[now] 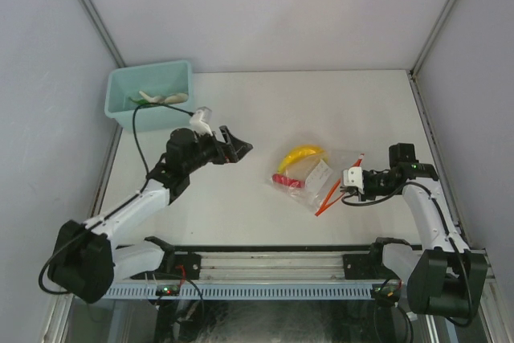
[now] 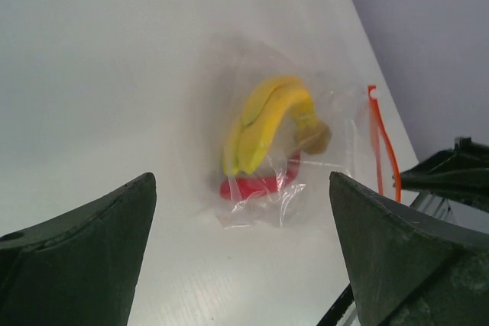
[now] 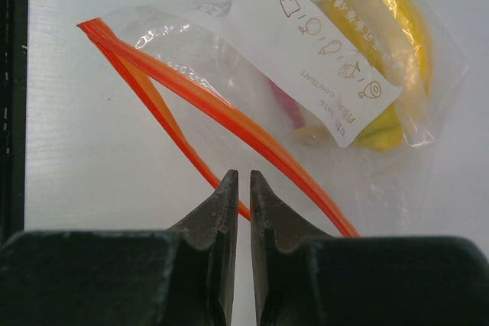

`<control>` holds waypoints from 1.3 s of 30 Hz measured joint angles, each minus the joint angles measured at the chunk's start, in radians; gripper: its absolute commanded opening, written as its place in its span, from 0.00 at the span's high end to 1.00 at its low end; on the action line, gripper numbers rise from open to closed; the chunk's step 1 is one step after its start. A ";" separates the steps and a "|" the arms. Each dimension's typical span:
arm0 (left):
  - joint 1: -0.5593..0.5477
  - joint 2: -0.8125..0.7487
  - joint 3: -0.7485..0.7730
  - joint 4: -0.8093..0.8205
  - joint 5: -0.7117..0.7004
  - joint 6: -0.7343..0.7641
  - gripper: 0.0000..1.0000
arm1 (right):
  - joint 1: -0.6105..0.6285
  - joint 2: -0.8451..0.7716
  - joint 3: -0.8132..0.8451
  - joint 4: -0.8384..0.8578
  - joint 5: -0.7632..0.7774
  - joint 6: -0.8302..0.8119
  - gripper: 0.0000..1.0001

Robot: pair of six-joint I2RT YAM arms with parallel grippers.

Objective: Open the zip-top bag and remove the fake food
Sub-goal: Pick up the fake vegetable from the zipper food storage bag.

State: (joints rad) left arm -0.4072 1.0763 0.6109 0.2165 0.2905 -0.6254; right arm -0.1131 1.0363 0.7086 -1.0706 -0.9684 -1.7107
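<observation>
Nearest to lens, top view: both arm bases, bolted at near edge of table (image 1: 337, 102).

Largest item first: left arm (image 1: 136, 202), stretched diagonally toward middle, wrist aimed at bag, well apart from it. On it, left fingers (image 2: 84, 257) spread wide, nothing between them.

Then right arm (image 1: 430, 198), bent in from right side, wrist pointing left at bag mouth. On it, right fingers (image 3: 210, 219) closed to a thin slit, tips right at lower zip strip. No plastic seen in slit; hold on strip not confirmable.

At far left corner, teal bin (image 1: 120, 94), with whitish and green pieces (image 1: 157, 99) inside.

Right of centre, bag (image 1: 321, 176) flat on table, mouth toward right arm. Mouth partly parted, two orange zip strips (image 3: 191, 93) diverging.

Inside, toward closed end: banana (image 1: 303, 154) and red piece (image 1: 287, 181), partly behind white label (image 3: 328, 59).

Judgement: film light, limp, crinkly, slippery; likely to slide if pulled from one side only. Firmest hold at zip strips, one lip per arm. Toys light, rigid, smooth.
</observation>
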 measured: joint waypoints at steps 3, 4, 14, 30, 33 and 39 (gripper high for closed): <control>-0.055 0.103 0.029 0.003 -0.001 0.015 0.02 | 0.006 0.001 -0.034 0.060 -0.001 0.021 0.92; -0.072 0.132 0.042 0.006 -0.004 0.019 0.02 | 0.009 0.002 -0.046 0.076 -0.001 0.026 0.92; -0.169 0.424 0.172 0.051 0.010 0.065 0.00 | 0.032 0.008 -0.106 0.224 -0.001 0.066 0.91; -0.216 0.611 0.249 0.081 0.088 0.099 0.10 | 0.113 0.072 -0.139 0.372 0.026 0.088 0.82; -0.227 0.635 0.249 0.090 0.103 0.107 0.16 | 0.131 0.086 -0.140 0.387 0.032 0.089 0.80; -0.232 0.680 0.249 0.090 0.128 0.114 0.26 | 0.184 0.117 -0.140 0.429 0.051 0.100 0.74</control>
State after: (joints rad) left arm -0.6395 1.7561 0.8604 0.3065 0.4183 -0.5110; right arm 0.0711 1.1538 0.5690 -0.6418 -0.9173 -1.6108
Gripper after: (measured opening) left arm 0.790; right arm 0.231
